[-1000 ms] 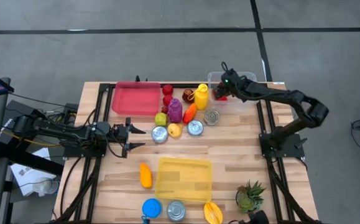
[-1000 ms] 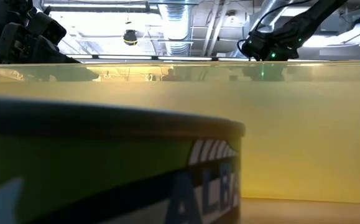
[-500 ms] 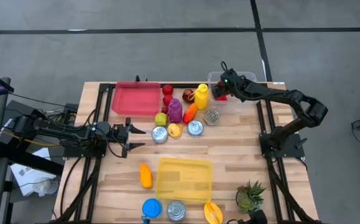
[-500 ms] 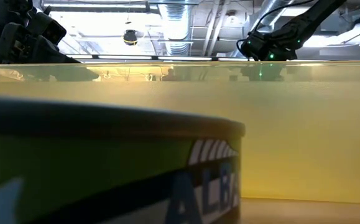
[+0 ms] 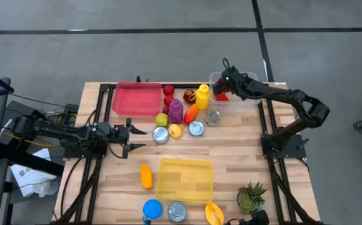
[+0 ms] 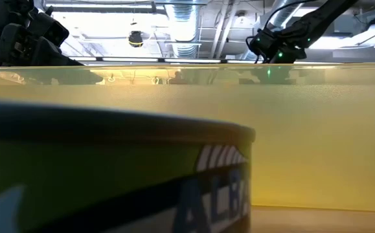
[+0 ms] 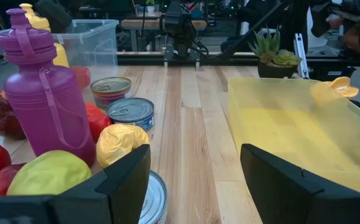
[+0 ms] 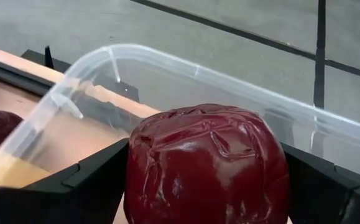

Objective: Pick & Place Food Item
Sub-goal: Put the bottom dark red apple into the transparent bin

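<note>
Right wrist view: dark red fruit (image 8: 207, 165) in clear bin (image 8: 167, 68).

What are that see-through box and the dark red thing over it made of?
The clear box looks like thin, glossy plastic: you see straight through its walls. The dark red food item seems to be shiny moulded plastic or rubber, given its wrinkled, glossy skin, though that is a guess.

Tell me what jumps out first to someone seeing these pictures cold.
The dark red fruit sits between the right gripper's spread fingers, over the clear plastic bin at the table's far right edge. Next comes the colourful cluster mid-table: a purple bottle, a yellow mustard bottle and tins. The left gripper waits open near the table's left side.
</note>
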`<state>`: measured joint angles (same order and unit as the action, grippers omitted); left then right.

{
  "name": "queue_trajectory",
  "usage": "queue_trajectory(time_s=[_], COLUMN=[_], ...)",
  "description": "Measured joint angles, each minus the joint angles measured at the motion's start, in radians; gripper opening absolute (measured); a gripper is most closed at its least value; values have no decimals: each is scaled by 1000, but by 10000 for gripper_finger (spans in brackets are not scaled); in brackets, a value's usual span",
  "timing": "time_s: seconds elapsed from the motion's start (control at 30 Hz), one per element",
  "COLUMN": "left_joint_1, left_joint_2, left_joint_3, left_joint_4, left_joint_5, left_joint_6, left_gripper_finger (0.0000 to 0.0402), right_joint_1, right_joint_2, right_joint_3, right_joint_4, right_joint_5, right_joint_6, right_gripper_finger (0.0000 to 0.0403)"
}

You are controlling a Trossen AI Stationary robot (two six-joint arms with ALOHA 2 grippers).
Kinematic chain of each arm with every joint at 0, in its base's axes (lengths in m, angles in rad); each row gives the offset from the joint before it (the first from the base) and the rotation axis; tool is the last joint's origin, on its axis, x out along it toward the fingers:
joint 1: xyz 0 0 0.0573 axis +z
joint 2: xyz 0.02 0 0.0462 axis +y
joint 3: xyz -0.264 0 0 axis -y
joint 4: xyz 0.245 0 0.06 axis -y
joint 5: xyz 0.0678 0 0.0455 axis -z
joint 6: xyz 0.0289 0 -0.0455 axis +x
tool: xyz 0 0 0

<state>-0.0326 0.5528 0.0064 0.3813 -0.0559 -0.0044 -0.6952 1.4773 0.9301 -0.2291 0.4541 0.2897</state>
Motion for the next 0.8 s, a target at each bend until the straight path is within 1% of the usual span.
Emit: queue_trajectory(time_s=[0.13, 0.23, 0.33, 0.43, 0.53, 0.7, 0.73, 0.8], left_joint_1=[0, 0, 0, 0, 0, 0, 0, 0], left_joint_2=[0, 0, 0, 0, 0, 0, 0, 0], left_joint_3=[0, 0, 0, 0, 0, 0, 0, 0], left_joint_4=[0, 0, 0, 0, 0, 0, 0, 0], left_joint_5=[0, 0, -1, -1, -5, -5, -5, -5], left_joint_6=[0, 0, 0, -2, -3, -3, -3, -3], left_gripper_finger=[245, 245, 245, 245, 245, 245, 245, 245], right_joint_1=[0, 0, 0, 0, 0, -15, -16, -16], right_joint_2=[0, 0, 0, 0, 0, 0, 0, 0], right_joint_3=[15, 15, 15, 15, 15, 15, 15, 15], right_joint_4=[-20, -35, -67, -94, -112, -145, -153, -166], right_joint_5=[0, -1, -42, -66, -95, -179, -195, -199], right_joint_6=[22, 24, -5, -17, -35, -51, -50, -42], right_gripper_finger=[347, 337, 324, 321, 338, 391, 395, 390])
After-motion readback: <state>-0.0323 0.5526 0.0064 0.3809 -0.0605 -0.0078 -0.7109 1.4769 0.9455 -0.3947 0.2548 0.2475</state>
